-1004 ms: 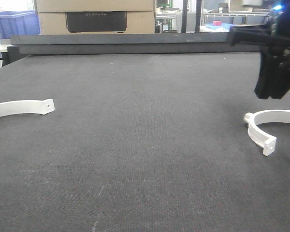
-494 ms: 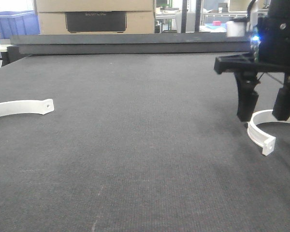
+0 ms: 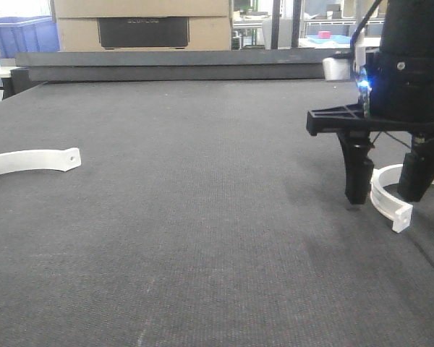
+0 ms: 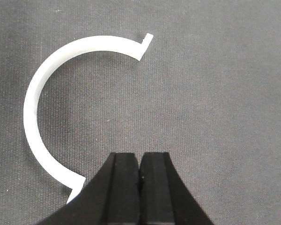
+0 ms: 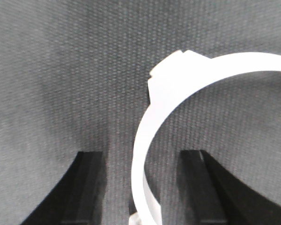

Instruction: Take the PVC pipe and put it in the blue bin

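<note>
Where dark woven matting (image 3: 188, 217) runs toward a cardboard box (image 3: 141, 11), the curved white PVC pipe (image 3: 383, 203) is straddled by the right gripper (image 3: 385, 196) — spread wide; the left gripper (image 4: 140, 161) is pressed closed.

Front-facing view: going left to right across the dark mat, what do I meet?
First the flat white arc with a hole in its end → then the right gripper, open, with the PVC pipe between its fingers; those two overlap, so they have no order between them.

The PVC pipe (image 3: 382, 201) is half hidden behind the right jaws.
</note>
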### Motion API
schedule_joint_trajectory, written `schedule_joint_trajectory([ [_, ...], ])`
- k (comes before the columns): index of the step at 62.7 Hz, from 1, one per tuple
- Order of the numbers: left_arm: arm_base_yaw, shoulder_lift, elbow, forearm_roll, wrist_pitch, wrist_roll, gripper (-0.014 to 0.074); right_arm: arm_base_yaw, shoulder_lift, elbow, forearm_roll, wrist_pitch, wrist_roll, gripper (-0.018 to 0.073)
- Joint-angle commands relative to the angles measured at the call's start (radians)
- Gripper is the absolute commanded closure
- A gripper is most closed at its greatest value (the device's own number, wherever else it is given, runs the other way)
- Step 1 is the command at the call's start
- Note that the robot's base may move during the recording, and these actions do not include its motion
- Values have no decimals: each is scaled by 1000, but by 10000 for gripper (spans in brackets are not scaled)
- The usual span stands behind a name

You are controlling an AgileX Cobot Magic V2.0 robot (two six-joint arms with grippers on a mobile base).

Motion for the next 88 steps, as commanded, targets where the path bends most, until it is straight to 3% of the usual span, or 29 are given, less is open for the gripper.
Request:
schedule_joint_trajectory([
  [1, 5, -3, -7, 0, -11, -6, 707, 2, 1, -8, -10, -5, 9, 316],
  [17, 5, -3, -7, 0, -15, -6, 707, 2, 30, -8, -3, 2, 13, 319],
  [23, 5, -3, -7, 0, -17, -6, 707, 2, 32, -8, -3, 1, 13, 363],
  [35, 5, -3, -7, 0, -17, -6, 707, 2, 32, -8, -3, 1, 13, 570],
  [41, 5, -3, -7, 0, -17, -6, 707, 2, 32, -8, -8, 1, 13, 730],
  [53, 5, -1, -7, 10, -14, -34, 707, 2, 9, -8, -46, 25, 13, 716],
  [62, 5, 32, -52, 171, 79, -140, 707, 2, -57, -8, -113, 24, 13, 716],
  [67, 5, 78, -111, 220, 150, -142, 707, 2, -92, -8, -153, 22, 13, 716],
  [83, 10, 263, -207, 230, 168, -122, 707, 2, -132, -8, -202, 17, 13, 716],
  [88, 36, 300, -207, 197, 171, -94, 707, 2, -132, -8, -202, 20, 13, 716],
])
